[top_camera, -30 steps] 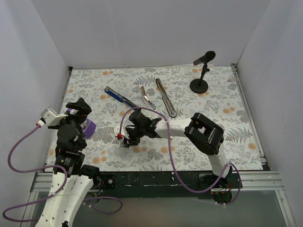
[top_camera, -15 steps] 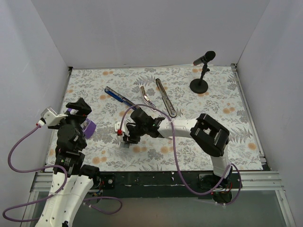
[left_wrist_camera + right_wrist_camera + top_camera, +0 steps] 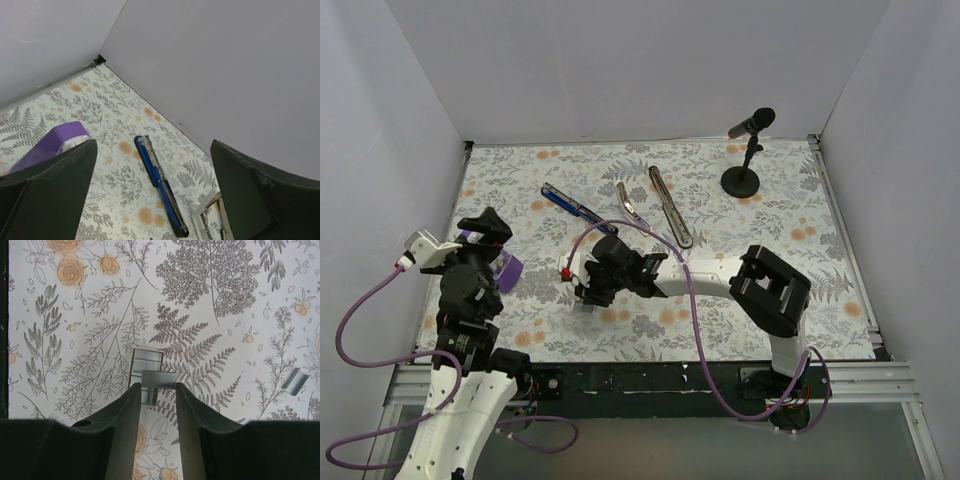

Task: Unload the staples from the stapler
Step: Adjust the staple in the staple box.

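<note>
Where the right gripper stands: low over the near middle of the table, its fingers pinched on a short staple strip held just above the cloth.
Under that grip: a small shallow tray with staple pieces in a row lies on the cloth, and the held strip partly overlaps it in the wrist view; whether the two touch, I cannot tell.
Off to one side: a loose staple piece lies on the cloth, well apart from the tray and the held strip.
State of the left gripper: raised near the left edge, jaws spread wide with nothing between them.
Beside it: a purple block, also near the left edge.
Place of the stapler: toward the far middle of the table, blue, at left, with a short white-and-silver item and a long dark-and-silver one lying separate beside it; clear of both grippers.
Done, as I judge it: staples are out of the stapler.
Left, as I judge it: setting down the held strip; whether the stapler holds more is too small to tell.
Surface: a floral cloth with ferns and orange blooms, lying flat.
Far right corner: a black microphone on a round stand.
Room: plain white walls on three sides.
</note>
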Controlling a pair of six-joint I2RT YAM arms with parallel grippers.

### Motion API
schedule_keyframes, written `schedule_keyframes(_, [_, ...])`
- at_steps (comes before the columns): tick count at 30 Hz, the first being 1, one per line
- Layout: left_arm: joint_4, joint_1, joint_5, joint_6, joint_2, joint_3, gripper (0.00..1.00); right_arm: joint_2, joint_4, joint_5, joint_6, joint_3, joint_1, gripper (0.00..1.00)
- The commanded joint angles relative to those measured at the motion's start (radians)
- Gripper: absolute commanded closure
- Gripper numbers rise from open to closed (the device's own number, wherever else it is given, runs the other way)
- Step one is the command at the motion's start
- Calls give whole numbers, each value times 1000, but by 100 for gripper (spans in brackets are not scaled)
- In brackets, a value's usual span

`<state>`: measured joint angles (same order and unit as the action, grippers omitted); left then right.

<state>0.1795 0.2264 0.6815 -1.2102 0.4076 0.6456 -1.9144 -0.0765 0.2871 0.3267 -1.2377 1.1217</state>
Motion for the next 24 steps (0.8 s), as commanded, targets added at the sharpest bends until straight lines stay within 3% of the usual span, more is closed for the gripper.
schedule_keyframes(1, [9, 1, 33, 1, -20, -3, 2, 26, 17, -49, -52, 17, 18, 59])
schedule_keyframes(24, [8, -1, 36, 0, -15, -4, 2, -40, 130, -103, -69, -69, 56, 59])
